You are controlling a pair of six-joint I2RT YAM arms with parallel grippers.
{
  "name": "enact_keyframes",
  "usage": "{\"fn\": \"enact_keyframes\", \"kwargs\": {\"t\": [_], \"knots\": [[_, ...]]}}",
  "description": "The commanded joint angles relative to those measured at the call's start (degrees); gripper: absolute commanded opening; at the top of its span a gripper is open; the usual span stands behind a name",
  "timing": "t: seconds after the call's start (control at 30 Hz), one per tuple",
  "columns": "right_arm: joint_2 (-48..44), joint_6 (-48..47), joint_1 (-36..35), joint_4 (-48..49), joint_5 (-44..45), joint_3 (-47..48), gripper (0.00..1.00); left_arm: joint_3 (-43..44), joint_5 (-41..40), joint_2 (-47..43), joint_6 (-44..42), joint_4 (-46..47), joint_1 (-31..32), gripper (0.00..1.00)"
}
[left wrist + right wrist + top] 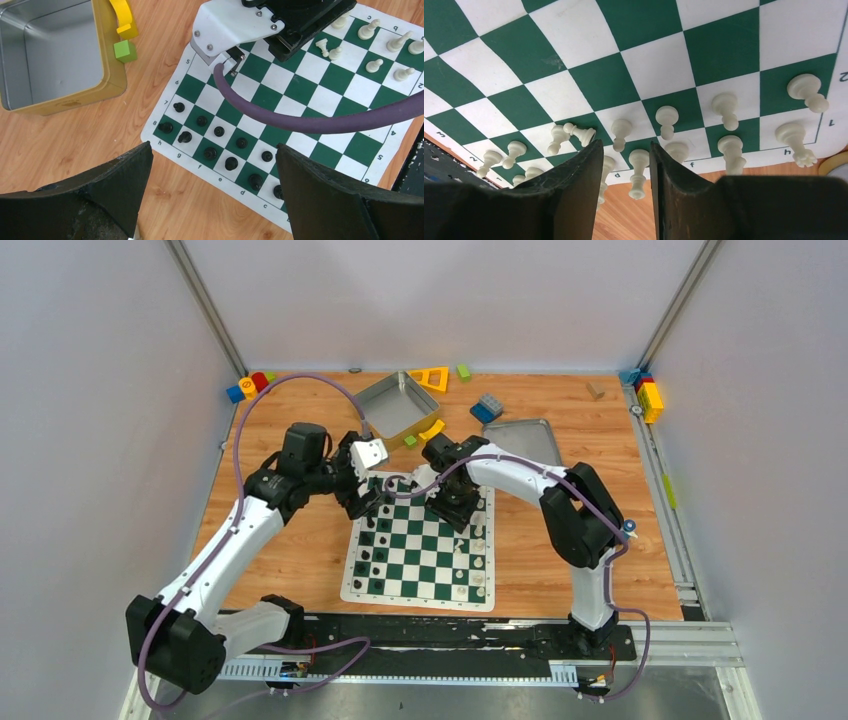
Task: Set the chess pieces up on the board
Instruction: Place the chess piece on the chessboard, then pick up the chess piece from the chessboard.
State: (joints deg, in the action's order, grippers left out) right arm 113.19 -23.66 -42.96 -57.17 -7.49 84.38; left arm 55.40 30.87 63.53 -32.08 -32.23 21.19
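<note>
The right end effector (pixel 625 147) stands parted, a cream piece (pixel 639 172) upright between its fingers (pixel 574 190), seemingly unpinched; the left end effector (pixel 212 150) gapes empty.

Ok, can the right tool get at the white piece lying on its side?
Probably yes: the fallen piece lies beside the right tool with nothing covering it, though a standing pawn crowds it.

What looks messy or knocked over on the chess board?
One small cream-white plastic pawn lies tipped on its side on the green-and-white checked board, its head by an upright neighbour. The other cream-white pieces nearby stand upright.
</note>
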Motion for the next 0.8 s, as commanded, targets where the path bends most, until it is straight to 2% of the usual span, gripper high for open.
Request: {"fn": "enact_keyframes", "kwargs": {"t": [0.0,0.3,0.77], "knots": [[-5.75,0.17,-0.19,-0.12,0.71,0.85,0.40,0.16,-0.44,-2.09,-0.86,-0.21,-0.61,1.00],[-10.06,0.50,-0.19,0.41,-2.52,-5.17,0.34,1.17,-0.05,-3.29,-0.35,-1.58,-2.65,1.00],[-8.63,0.98,-0.26,3.74,-5.81,-8.08,0.30,2.09,0.83,-3.37,0.04,-2.09,-4.20,1.00]]}}
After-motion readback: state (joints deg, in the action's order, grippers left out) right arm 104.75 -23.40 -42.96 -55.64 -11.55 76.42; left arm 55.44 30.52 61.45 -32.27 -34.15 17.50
